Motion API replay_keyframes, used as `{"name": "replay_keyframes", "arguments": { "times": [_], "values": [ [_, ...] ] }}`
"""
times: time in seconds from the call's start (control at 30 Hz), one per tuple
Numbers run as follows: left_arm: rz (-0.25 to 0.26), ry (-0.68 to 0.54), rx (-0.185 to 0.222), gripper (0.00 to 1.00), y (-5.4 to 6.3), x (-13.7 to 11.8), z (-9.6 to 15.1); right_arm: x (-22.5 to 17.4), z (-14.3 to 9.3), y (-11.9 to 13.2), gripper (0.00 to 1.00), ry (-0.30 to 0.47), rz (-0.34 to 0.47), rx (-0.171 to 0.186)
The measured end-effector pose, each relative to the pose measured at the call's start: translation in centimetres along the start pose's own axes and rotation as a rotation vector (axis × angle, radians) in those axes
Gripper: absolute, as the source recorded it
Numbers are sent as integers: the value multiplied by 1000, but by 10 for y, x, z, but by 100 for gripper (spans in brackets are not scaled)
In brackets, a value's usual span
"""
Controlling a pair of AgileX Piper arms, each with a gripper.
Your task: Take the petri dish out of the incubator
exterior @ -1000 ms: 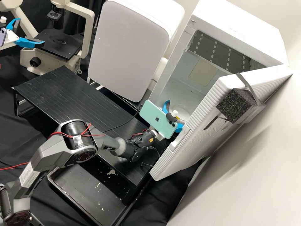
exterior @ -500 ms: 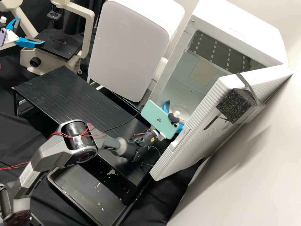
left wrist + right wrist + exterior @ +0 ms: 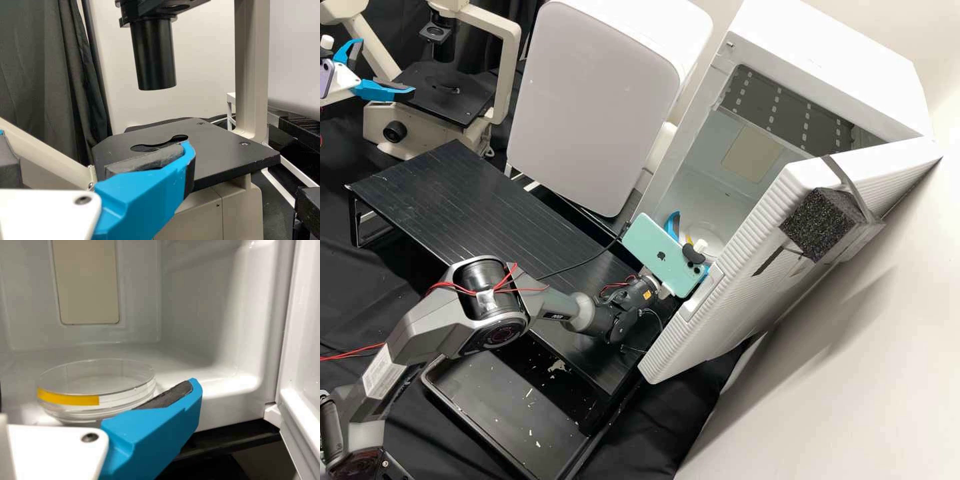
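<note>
Evidently the work is at the grasping step: the petri dish (image 3: pixel 95 397), with a yellow strip (image 3: pixel 67 399) on its side, lies flat on the incubator floor (image 3: pixel 200 367). The right gripper (image 3: pixel 695 241) is at the mouth of the incubator (image 3: pixel 833 50), its jaws spread and holding nothing, one blue finger (image 3: pixel 160 432) just beside the dish in the right wrist view. Whether it touches the rim I cannot tell.

Next, I judge, the jaws need to sit evenly about the dish's wall and close gently, since clear plastic could slip or the lid ride up. After that comes a level lift and a straight retreat past the door (image 3: pixel 720 313), towards the low black counter (image 3: pixel 473 207); clipping the door looks the likeliest mishap.

The left gripper (image 3: pixel 385 68) is by the microscope (image 3: pixel 508 67), its jaws parted and holding nothing.
</note>
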Motion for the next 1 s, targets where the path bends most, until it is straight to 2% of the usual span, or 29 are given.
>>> {"name": "replay_keyframes", "arguments": {
  "times": [0.03, 0.07, 0.2, 0.43, 0.63, 1.0],
  "values": [
    [0, 0, 0, 100, 0, 0, 0, 0, 0, 1, 100, 1, 3, -1],
    [0, 0, 0, 100, 0, 0, 0, 0, 1, 1, 0, 0, 2, 6],
    [0, 0, 0, 100, 0, 0, 0, 2, 1, 0, 0, -1, -3, 13],
    [0, 0, 0, 100, 0, 0, 0, 4, 0, 1, 0, -4, -13, 5],
    [0, 0, 0, 100, 0, 0, 0, 10, -1, 5, 0, 9, -49, -30],
    [0, 0, 0, 100, 0, 0, 0, 16, 2, 5, 0, 1, -74, -24]
  ]
}}
